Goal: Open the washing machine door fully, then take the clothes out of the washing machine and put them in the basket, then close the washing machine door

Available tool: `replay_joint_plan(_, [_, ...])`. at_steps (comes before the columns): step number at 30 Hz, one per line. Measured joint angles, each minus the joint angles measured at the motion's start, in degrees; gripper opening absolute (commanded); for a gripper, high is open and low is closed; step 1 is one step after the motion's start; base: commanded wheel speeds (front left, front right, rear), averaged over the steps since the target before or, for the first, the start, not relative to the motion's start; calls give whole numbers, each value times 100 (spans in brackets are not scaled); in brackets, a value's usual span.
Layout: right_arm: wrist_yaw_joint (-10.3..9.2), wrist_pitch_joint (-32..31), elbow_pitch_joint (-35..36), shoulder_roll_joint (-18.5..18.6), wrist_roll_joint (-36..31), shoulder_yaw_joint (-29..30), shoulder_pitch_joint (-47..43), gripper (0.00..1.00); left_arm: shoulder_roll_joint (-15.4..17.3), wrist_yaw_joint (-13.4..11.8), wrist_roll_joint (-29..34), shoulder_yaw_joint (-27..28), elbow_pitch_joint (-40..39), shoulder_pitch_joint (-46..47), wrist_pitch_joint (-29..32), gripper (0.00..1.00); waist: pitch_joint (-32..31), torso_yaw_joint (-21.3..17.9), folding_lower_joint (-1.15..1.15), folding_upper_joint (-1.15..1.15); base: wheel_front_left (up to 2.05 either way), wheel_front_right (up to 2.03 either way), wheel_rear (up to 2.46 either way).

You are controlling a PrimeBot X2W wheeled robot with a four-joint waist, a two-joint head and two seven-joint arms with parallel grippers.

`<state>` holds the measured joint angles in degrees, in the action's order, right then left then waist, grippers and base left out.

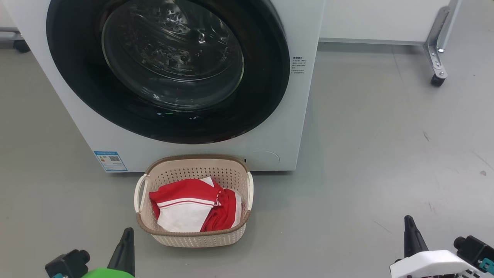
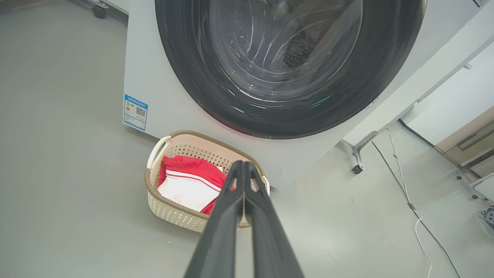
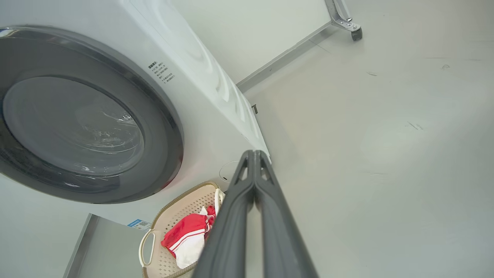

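Door [image 1: 170, 58] shut, clothes [image 1: 185, 204] in basket [image 1: 193, 159], L pincer [image 2: 244, 165], R pincer [image 3: 254, 153] closed

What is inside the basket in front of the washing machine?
Red clothes with white panels and thin white stripes lie bunched in the basket, covering most of its bottom. Whether anything lies beneath them cannot be seen.

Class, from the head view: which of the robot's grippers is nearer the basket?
Left. The left gripper sits just beside the near left corner of the basket; the right gripper is well away to its right.
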<state>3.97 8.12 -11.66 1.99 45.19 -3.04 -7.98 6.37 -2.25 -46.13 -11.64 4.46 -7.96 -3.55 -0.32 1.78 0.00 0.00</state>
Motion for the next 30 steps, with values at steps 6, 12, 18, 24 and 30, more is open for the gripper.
replay_joint_plan(6, [3,-85,-21,33,459,60,102,0,0,60,-468,77,69,57,54,0,5,-16,0,0,0,0,0])
replay_joint_plan(12, [23,-186,-45,47,835,107,193,0,1,112,-851,168,130,154,104,0,10,-30,0,0,0,0,0])
replay_joint_plan(18, [49,-287,-82,66,1273,167,269,0,0,207,-1313,249,218,219,142,0,15,-46,0,0,0,0,0])
replay_joint_plan(24, [67,-388,-112,89,1719,226,354,0,0,258,-1748,349,294,307,199,0,20,-63,0,0,0,0,0])
replay_joint_plan(30, [101,-483,-146,116,2175,280,452,0,0,315,-2180,432,388,399,247,0,24,-79,0,0,0,0,0])
